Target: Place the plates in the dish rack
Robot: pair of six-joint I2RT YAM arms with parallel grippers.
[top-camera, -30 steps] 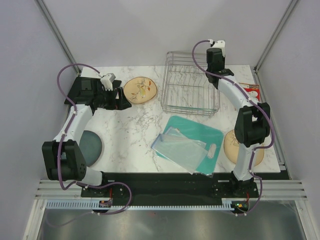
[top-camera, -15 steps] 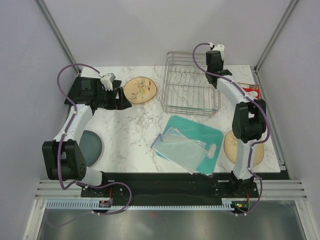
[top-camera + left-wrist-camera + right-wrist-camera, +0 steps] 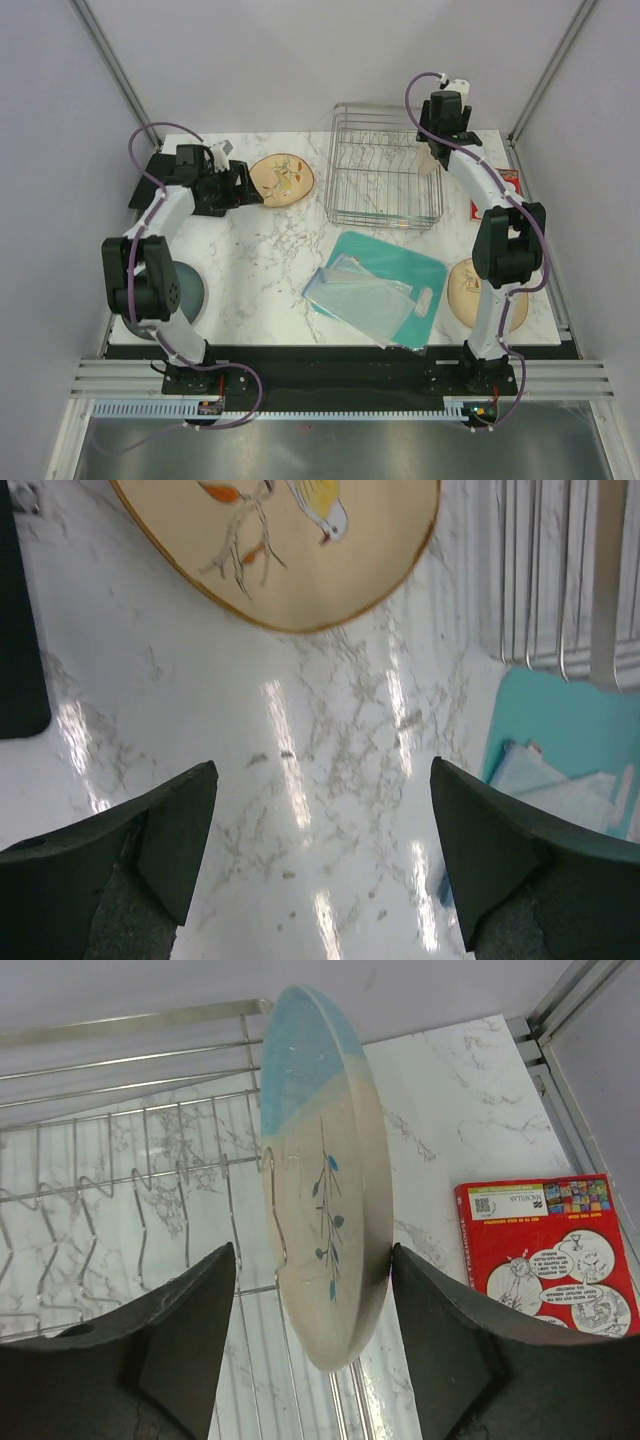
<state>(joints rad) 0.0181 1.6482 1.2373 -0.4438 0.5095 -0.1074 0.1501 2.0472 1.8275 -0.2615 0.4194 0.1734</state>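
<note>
**Top view.** Four plates in all. One tan plate (image 3: 281,180) lies flat just left of the single wire dish rack (image 3: 383,170), and the left gripper (image 3: 248,187) sits beside its near-left edge. A dark grey-blue plate (image 3: 188,297) lies at the near left, partly under the left arm. A second tan plate (image 3: 462,290) lies at the near right, partly behind the right arm. The fourth, a cream-and-blue plate (image 3: 430,162), stands on edge at the right end of the rack, under the right gripper (image 3: 437,140). There is also one teal cutting board (image 3: 395,275), one red card (image 3: 508,184) and one black mat (image 3: 158,178)

**Left wrist view.** The two fingers (image 3: 175,830) are spread wide over bare marble with nothing between them. The tan plate lies ahead and the rack is at the upper right

**Right wrist view.** The cream-and-blue plate stands upright among the rack's prongs, between the two fingers (image 3: 180,1340). The jaws are parted, with a gap showing on the left side; whether the other finger touches the rim cannot be told. The red card lies on the table to the right, outside the rack
</note>
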